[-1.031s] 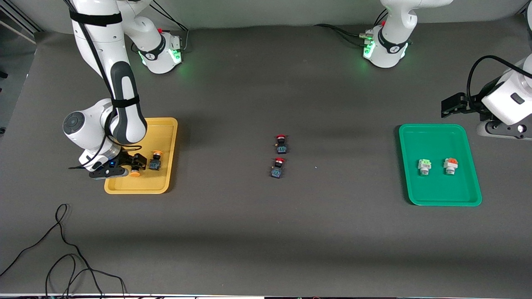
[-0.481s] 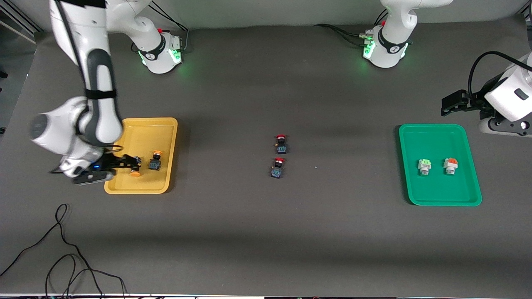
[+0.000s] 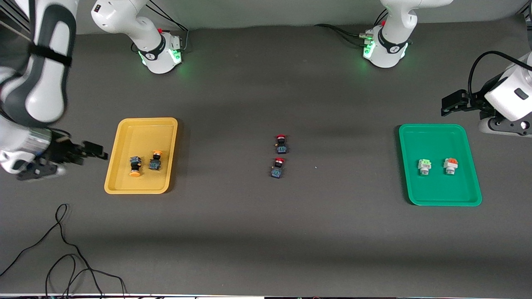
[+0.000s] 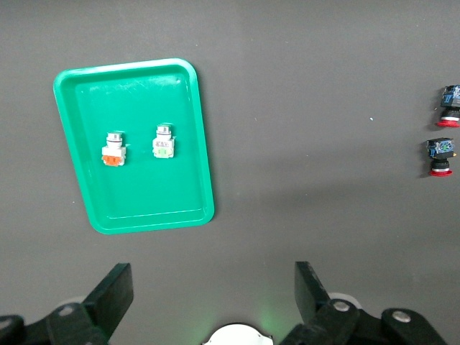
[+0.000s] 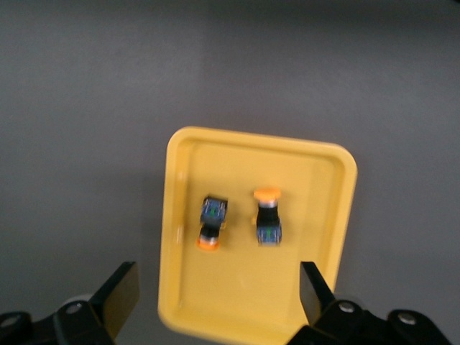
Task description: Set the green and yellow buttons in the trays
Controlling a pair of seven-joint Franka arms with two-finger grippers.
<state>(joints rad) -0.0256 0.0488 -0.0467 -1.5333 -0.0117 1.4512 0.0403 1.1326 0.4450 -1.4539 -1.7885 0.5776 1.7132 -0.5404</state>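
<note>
Lying in the yellow tray [image 3: 143,126], two yellow buttons [image 3: 134,166] [image 3: 156,160] run lengthwise toward and away from the front camera, caps opposed. Two grey buttons [image 3: 424,166] [image 3: 450,165] sit side by side in the green tray [image 3: 432,195]. The right end effector [image 3: 93,150] hovers wide open over the counter [image 3: 266,232] beside the yellow tray. The left end effector [image 3: 451,104], also wide open, waits near the green tray.

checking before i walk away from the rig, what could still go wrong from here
1. The two red-capped switches lie mid-table on the same dark blue bodies as the yellow ones; one might get picked by mistake.
2. One yellow-capped button lies on its side in the yellow tray and might roll if bumped.
3. The right gripper, fingers open, is up well clear of that tray and might clip its rim only if it came back down.
</note>
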